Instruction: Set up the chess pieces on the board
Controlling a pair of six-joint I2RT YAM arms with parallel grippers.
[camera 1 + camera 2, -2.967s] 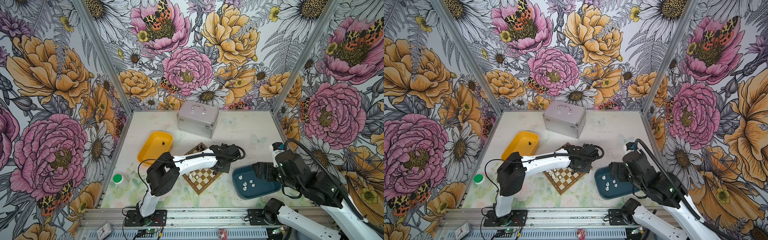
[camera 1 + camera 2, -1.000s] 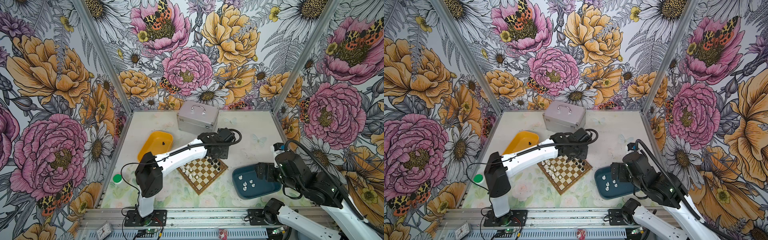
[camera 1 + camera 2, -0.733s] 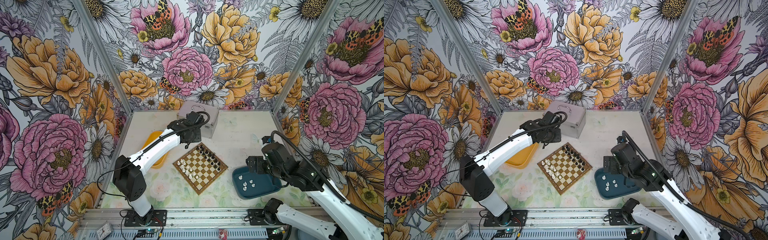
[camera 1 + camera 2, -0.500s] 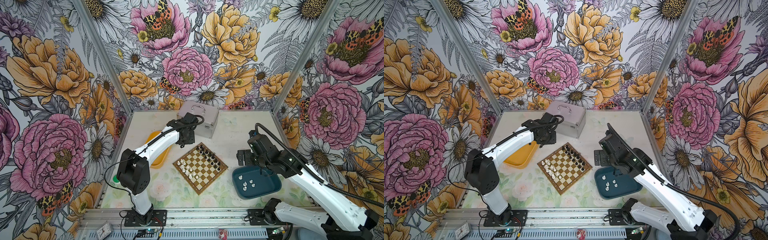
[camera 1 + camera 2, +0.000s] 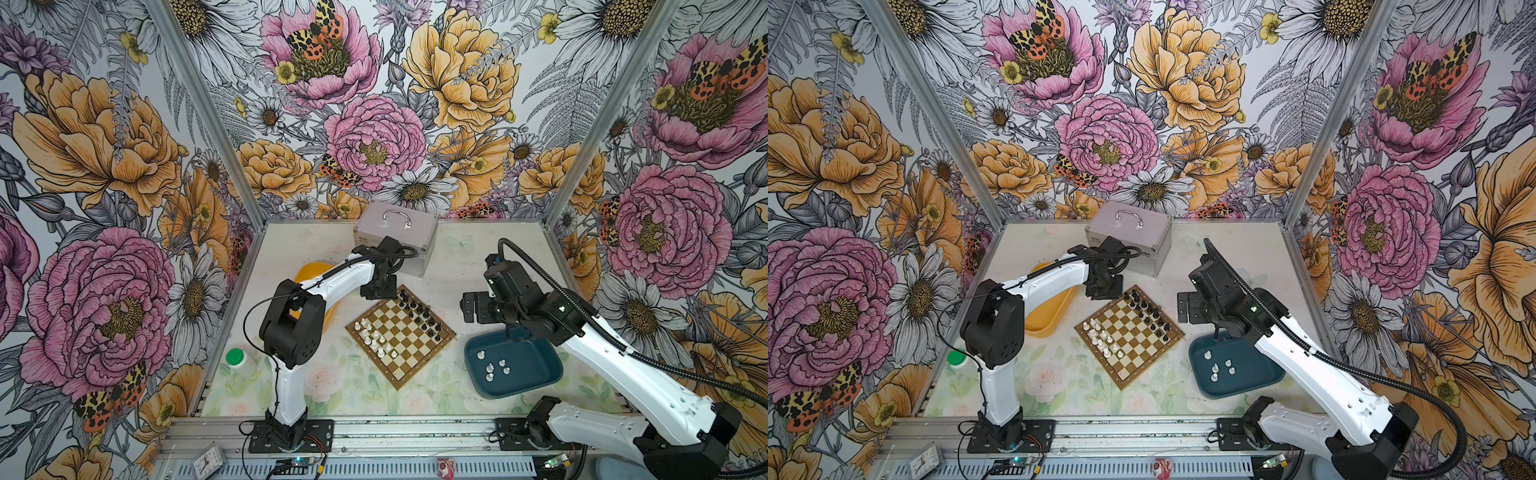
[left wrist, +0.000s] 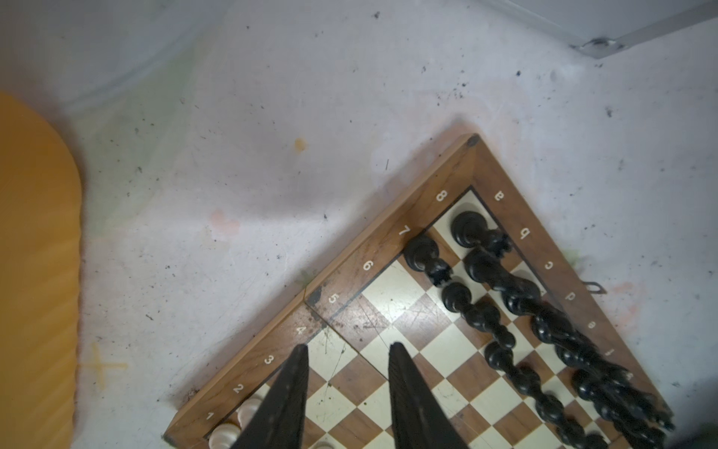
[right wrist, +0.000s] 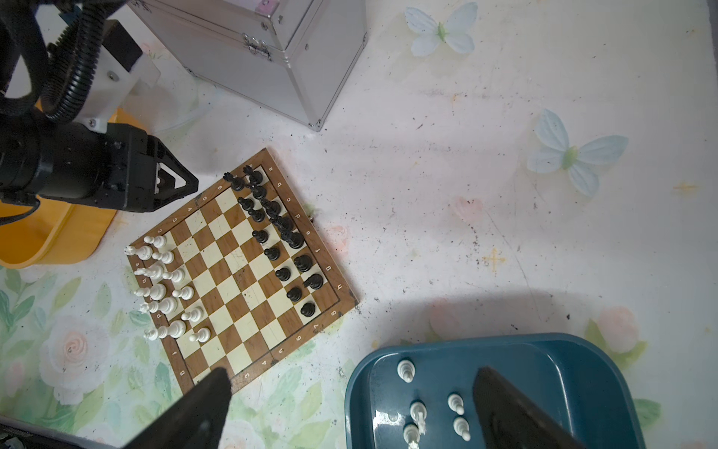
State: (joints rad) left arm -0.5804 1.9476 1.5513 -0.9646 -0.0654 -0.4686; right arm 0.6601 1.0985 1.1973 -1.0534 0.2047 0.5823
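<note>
The left hand (image 6: pixel 348 348) hangs partly apart, empty, the wooden chequered board (image 6: pixel 367 265) beneath it; the right hand (image 7: pixel 351 373) gapes wide, empty, a smooth teal tray (image 7: pixel 563 344) near it.

White coordinate marks are printed on the brown wooden rim of the small square chequered chessboard (image 6: pixel 349 282). In the left wrist view, one rim strip carries the digits 1 to 8 in a row. The adjoining strip carries the small letters a, b, c, d, e and f, and the rest of that strip is hidden behind the black pieces. In the right wrist view, the same rim (image 7: pixel 318 250) shows letters running to h along one strip and the digits 8 down to 3 along the next. In both top views these marks are too small to read.
</note>
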